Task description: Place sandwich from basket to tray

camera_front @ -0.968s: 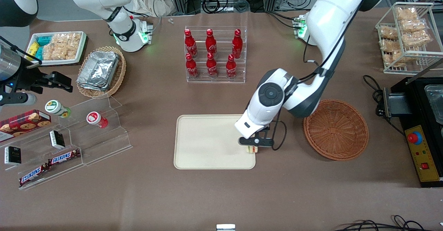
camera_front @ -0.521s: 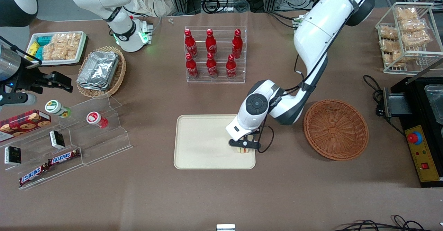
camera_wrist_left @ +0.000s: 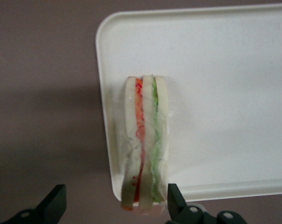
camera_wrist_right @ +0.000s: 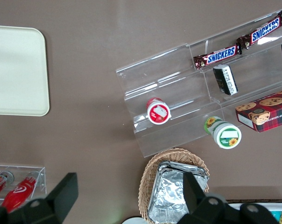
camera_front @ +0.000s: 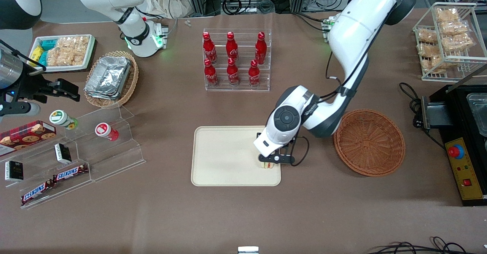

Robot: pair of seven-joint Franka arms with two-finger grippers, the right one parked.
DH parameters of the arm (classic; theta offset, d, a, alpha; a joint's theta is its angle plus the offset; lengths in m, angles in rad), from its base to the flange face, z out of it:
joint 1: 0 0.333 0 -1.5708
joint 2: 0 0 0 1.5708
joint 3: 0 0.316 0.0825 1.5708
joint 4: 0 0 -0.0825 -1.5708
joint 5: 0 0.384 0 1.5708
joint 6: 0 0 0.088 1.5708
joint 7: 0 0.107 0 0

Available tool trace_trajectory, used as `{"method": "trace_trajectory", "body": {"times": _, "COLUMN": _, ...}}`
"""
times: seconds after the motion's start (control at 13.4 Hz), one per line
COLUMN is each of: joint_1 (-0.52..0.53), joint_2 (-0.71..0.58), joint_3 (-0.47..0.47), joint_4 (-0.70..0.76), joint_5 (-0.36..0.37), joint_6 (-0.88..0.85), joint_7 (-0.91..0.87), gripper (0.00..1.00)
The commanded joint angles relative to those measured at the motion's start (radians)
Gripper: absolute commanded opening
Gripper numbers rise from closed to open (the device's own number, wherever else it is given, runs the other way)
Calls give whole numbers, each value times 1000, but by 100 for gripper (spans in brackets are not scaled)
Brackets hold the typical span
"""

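Lowered gripper [camera_wrist_left: 114,205] above sandwich [camera_wrist_left: 144,144].

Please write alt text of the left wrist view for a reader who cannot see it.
A wrapped sandwich lies on the cream tray, close to its corner and edge. The gripper is open above it, one finger on each side, and brown table surrounds the tray.

cream tray [camera_wrist_right: 17,70], clear rack [camera_wrist_right: 197,88] w/ snickers [camera_wrist_right: 237,43], foil basket [camera_wrist_right: 176,196]

Wrapped sandwich [camera_wrist_left: 144,144], pale bread w/ orange-red & green layers, stands on edge in cream tray [camera_front: 220,159] corner nearest empty red-brown wicker basket [camera_front: 369,142], under open gripper [camera_front: 271,162].
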Motion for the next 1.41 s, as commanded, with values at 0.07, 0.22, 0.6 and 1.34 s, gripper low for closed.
{"method": "trace_trajectory", "body": {"times": 0.07, "joint_1": 101, "joint_2": -200, "joint_3": 3, "joint_4": -23, "joint_5": -11, "joint_6": -234, "joint_7": 26, "gripper": 99}}
{"method": "trace_trajectory", "body": {"times": 0.22, "joint_1": 188, "joint_2": -277, "joint_3": 3, "joint_4": -23, "joint_5": -11, "joint_6": -304, "joint_7": 69, "gripper": 99}}
{"method": "trace_trajectory", "body": {"times": 0.6, "joint_1": 369, "joint_2": -434, "joint_3": 6, "joint_4": -22, "joint_5": -9, "joint_6": -468, "joint_7": 362, "gripper": 99}}
{"method": "trace_trajectory", "body": {"times": 1.34, "joint_1": 541, "joint_2": -527, "joint_3": 9, "joint_4": -42, "joint_5": -7, "joint_6": -554, "joint_7": 489, "gripper": 100}}
